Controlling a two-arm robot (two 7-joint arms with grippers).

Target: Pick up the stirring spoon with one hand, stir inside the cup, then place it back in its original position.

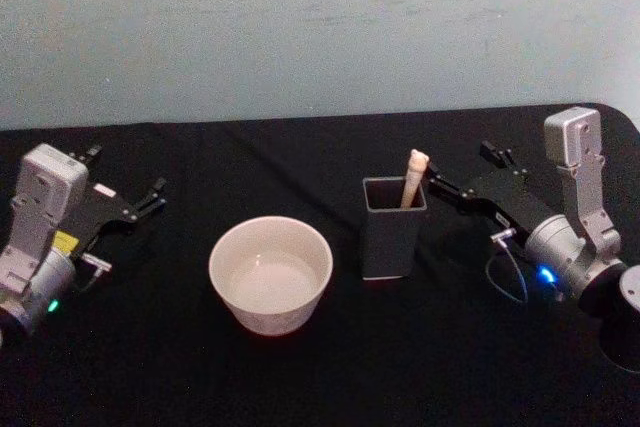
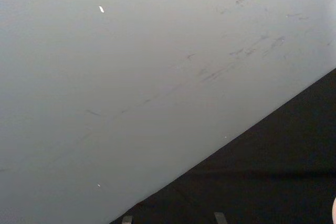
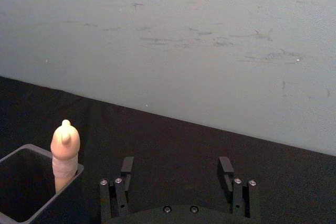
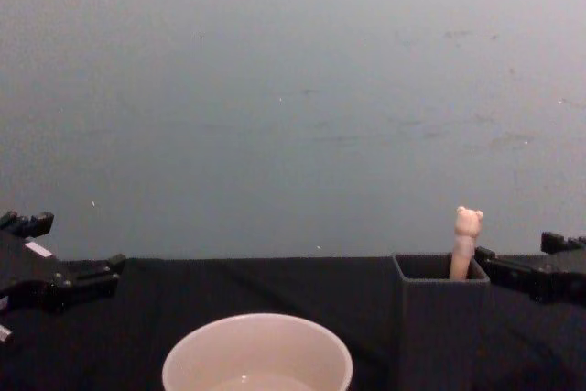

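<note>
Nearest you, the cup [image 1: 271, 274] sits on the black worktop [image 1: 330, 377], with the dark holder [image 1: 392, 228] just to its right and the stirring spoon [image 1: 413, 178] standing in the holder's far right corner, bear head up. Your right gripper [image 1: 470, 169] hangs just right of the spoon, jaws wide and empty. Your left gripper [image 1: 125, 179] sits well left of the cup, jaws also apart.

Count rn: 1 cup [image 1: 271, 273] near-left, 1 holder box [image 1: 392, 228] to its right w/ 1 stirring spoon [image 1: 413, 177] in it, 2 grippers: left gripper [image 1: 122, 185], right gripper [image 1: 472, 169].
</note>
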